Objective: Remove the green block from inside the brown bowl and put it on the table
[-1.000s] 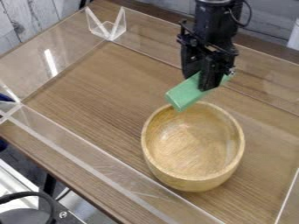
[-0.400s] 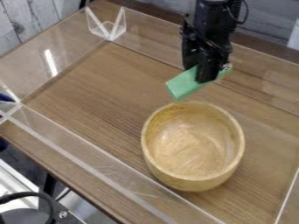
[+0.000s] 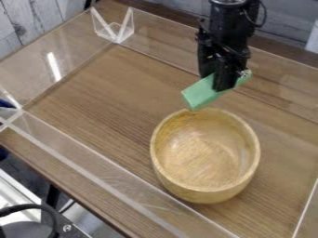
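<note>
My black gripper (image 3: pixel 221 82) hangs over the far rim of the brown bowl (image 3: pixel 206 155), shut on the green block (image 3: pixel 203 93). The block is tilted, its lower end sticking out down and to the left of the fingers, a little above the bowl's back rim and clear of it. The bowl is a light tan wooden one with nothing inside. It rests on the table (image 3: pixel 99 102), a brown wood-grain top.
Clear acrylic walls (image 3: pixel 74 172) edge the tabletop on all sides. A small clear acrylic bracket (image 3: pixel 114 25) stands at the far left corner. Bare tabletop stretches left of the bowl.
The gripper with the green block rose away from the bowl's rim, then shifted slightly right and down; it stays shut on the block. The bowl has not moved.
</note>
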Tool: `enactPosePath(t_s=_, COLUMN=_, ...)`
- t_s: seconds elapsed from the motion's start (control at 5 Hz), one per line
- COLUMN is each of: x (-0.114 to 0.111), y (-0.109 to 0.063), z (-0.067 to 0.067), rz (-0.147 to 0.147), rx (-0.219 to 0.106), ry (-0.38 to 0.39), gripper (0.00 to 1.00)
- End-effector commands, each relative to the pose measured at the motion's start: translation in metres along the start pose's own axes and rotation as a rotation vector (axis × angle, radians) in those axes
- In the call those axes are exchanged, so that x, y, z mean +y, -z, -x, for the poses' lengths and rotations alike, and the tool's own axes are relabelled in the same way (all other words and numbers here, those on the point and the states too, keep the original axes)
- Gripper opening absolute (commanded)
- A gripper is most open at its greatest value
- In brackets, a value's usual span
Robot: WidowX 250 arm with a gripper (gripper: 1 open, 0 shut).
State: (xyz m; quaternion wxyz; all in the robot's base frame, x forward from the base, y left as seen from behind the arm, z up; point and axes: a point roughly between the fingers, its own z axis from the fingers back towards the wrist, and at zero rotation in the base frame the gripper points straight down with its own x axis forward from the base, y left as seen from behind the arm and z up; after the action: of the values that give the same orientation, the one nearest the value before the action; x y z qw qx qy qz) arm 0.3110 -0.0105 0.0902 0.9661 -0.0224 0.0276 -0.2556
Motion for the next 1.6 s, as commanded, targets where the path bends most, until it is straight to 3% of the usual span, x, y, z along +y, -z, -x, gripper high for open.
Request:
enactPosePath(t_s=0.0, x=0.003, y=-0.018, z=-0.007, rz=-0.039, rx=-0.041, ry=0.007, gripper=0.0)
enactPosePath(t_s=0.2, x=-0.001, y=-0.017, z=-0.005, rz=-0.045, rx=-0.019, ry=0.021, gripper=0.0)
enactPosePath(t_s=0.6, x=-0.018, y=-0.007, z=-0.019, rz=-0.024, rx=-0.036, ry=0.076, gripper=0.0)
enactPosePath(t_s=0.8, x=-0.017, y=-0.003, z=-0.021, rz=-0.043, rx=-0.036, ry=0.094, gripper=0.0)
enactPosePath(t_s=1.0, x=-0.009, y=-0.004, z=-0.021, rz=-0.034, rx=-0.028, ry=0.116, gripper=0.0)
enactPosePath(t_s=1.4, x=0.021, y=-0.006, z=-0.008, rz=-0.011, rx=-0.036, ry=0.09, gripper=0.0)
